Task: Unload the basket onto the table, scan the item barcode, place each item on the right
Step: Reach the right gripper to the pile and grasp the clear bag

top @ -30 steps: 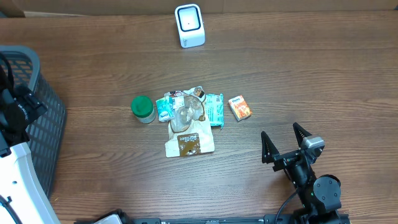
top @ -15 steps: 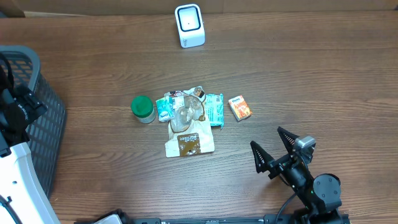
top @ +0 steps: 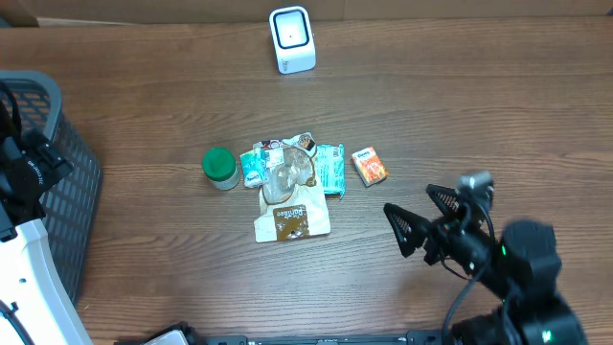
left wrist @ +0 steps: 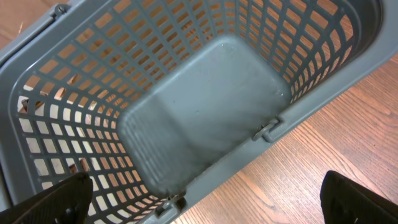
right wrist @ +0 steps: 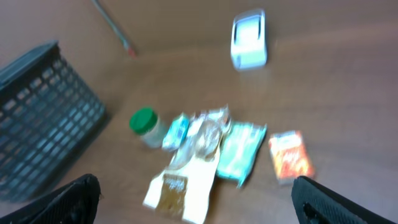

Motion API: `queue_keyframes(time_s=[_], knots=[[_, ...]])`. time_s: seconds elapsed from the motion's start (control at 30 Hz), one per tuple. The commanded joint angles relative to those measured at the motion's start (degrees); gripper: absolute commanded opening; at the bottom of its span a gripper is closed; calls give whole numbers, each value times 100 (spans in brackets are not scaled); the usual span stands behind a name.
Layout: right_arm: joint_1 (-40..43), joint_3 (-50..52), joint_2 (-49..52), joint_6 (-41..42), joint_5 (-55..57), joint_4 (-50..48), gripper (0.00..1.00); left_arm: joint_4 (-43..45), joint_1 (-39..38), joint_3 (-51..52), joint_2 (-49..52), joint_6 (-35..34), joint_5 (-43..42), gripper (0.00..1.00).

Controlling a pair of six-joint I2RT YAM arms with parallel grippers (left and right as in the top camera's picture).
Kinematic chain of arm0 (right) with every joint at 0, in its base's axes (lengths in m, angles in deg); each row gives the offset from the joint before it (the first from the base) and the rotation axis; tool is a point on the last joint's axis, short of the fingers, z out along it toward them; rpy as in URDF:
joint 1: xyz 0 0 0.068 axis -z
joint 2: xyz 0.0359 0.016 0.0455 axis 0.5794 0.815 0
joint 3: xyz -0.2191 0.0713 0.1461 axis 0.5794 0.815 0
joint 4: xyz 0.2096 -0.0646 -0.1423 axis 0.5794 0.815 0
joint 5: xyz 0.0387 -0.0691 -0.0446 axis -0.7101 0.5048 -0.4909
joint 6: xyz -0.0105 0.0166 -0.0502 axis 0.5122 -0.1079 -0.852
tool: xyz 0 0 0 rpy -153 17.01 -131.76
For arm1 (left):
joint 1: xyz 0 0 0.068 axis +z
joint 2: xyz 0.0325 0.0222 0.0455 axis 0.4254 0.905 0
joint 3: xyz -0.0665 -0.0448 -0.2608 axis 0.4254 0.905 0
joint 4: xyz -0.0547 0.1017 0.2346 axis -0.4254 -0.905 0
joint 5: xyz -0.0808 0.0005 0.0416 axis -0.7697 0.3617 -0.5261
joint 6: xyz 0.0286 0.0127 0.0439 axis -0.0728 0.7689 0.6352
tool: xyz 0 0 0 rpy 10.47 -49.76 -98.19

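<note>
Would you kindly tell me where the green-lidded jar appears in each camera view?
Overhead: green-lidded jar, centre-left, left of the packet pile.
Left wrist: not in it.
Right wrist: left of centre, beside the pile.
Shared landmark: grey basket, in all three.

The setting is a mock shop checkout built as a robot test bench. Indicators:
- A white box-shaped barcode scanner (top: 292,39) stands at the far edge of a brown wood-grain table (top: 479,105).
- A grey plastic lattice shopping basket (top: 81,187) sits at the left edge.
- Small packaged groceries, among them a green-lidded jar (top: 219,167) and an orange carton (top: 369,166), lie grouped mid-table.
- A black robot arm (top: 522,264) occupies the near edge.
</note>
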Motion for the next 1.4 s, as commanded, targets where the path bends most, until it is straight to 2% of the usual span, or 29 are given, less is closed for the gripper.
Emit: queue_keyframes(time_s=[0.0,0.17,0.37,0.43,0.5,0.67,1.17,1.37], knots=[[-42,-769,997,-7,-577,505,100,2,24,-48,22,94,-26,100],[-42,-1539,2479,9,-1134,1097,100,2,24,-50,22,92,-26,100],[-57,-1626,3810,4,-1810,507,100,2,24,-50,22,94,-26,100],[-74,-1626,4284,131,-1808,466,92,2,24,-50,22,94,-26,100],[-125,-1626,4704,254,-1808,466,88,2,24,-50,22,94,-26,100],[-361,-1626,5668,555,-1808,133,87,2,24,-48,22,94,-26,100],[-1154,-1626,7047,1812,-1639,-1554,88,2,24,-50,22,94,-26,100],[-1582,-1626,7359,2365,-1405,-2273,92,2,24,-50,22,94,-26,100]])
